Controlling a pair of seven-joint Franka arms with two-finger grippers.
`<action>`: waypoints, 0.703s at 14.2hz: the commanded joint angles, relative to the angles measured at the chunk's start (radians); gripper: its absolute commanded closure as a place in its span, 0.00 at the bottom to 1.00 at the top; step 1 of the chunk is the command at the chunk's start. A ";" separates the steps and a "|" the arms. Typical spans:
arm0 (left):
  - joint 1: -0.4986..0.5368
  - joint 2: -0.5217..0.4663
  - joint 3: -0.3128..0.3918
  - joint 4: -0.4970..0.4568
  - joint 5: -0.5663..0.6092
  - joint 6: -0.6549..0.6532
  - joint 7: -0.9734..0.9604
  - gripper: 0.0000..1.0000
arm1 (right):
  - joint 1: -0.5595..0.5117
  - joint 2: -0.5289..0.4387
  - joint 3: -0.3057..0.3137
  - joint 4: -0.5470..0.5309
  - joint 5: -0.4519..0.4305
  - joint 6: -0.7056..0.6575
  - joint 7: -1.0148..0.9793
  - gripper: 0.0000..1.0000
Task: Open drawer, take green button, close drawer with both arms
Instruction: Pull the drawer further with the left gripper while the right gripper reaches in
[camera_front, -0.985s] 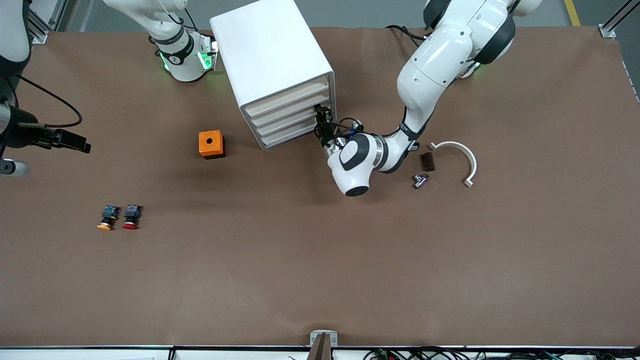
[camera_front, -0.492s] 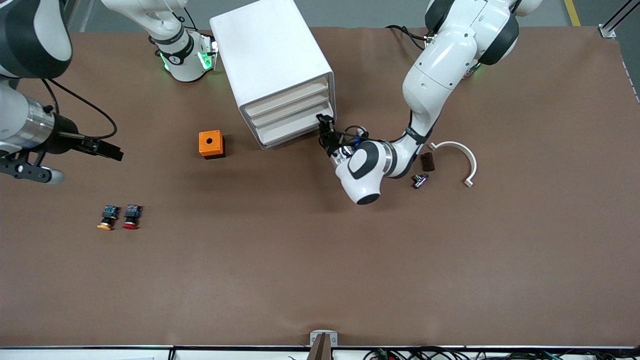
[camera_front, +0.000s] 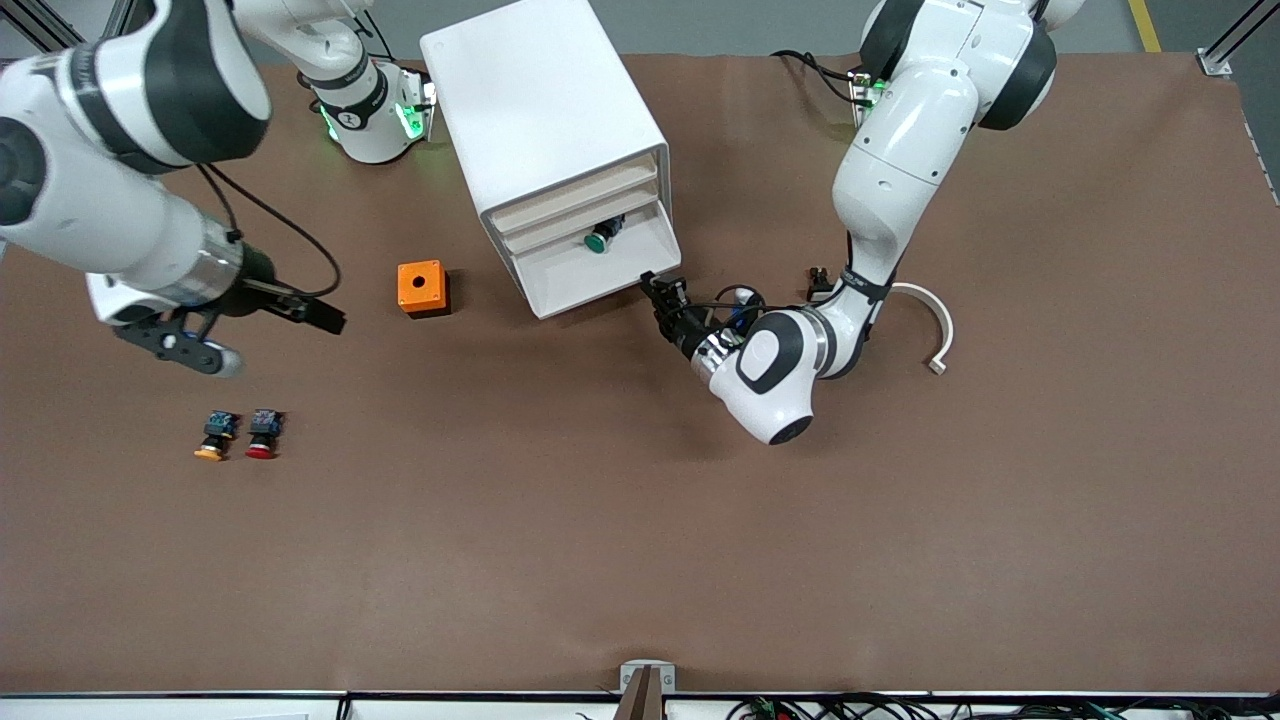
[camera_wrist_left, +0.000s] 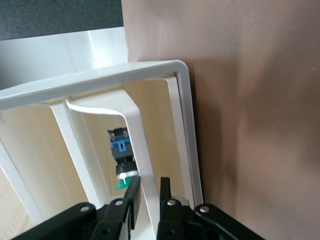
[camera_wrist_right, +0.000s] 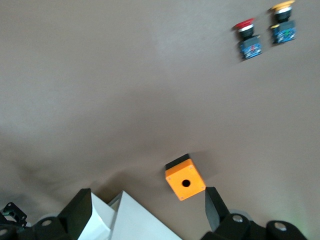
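The white drawer cabinet (camera_front: 540, 110) stands near the arms' bases. Its lowest drawer (camera_front: 612, 291) is pulled out. The green-capped button (camera_front: 600, 238) lies inside it, also seen in the left wrist view (camera_wrist_left: 121, 152). My left gripper (camera_front: 662, 290) is at the drawer's front, shut on the drawer's white handle (camera_wrist_left: 134, 125); the fingers (camera_wrist_left: 132, 192) sit on either side of the strip. My right gripper (camera_front: 325, 320) is open and empty over the table, beside the orange box (camera_front: 421, 288) toward the right arm's end.
A red-capped button (camera_front: 262, 435) and a yellow-orange-capped button (camera_front: 213, 437) lie nearer the front camera toward the right arm's end. A white curved bracket (camera_front: 925, 310) and a small dark part (camera_front: 820, 275) lie by the left arm.
My left gripper has drawn the lowest drawer out, uncovering the green-capped button. My right arm has swung in from the table's end toward the orange box.
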 joint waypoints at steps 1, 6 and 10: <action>0.013 0.008 0.005 0.031 -0.019 0.013 -0.007 0.78 | 0.075 -0.019 -0.008 -0.065 0.014 0.060 0.066 0.00; 0.026 0.008 0.005 0.026 -0.021 0.022 0.002 0.55 | 0.207 -0.017 -0.008 -0.134 0.011 0.176 0.187 0.00; -0.005 0.009 -0.007 0.023 -0.022 0.021 0.003 0.53 | 0.241 -0.006 -0.010 -0.140 0.008 0.209 0.224 0.00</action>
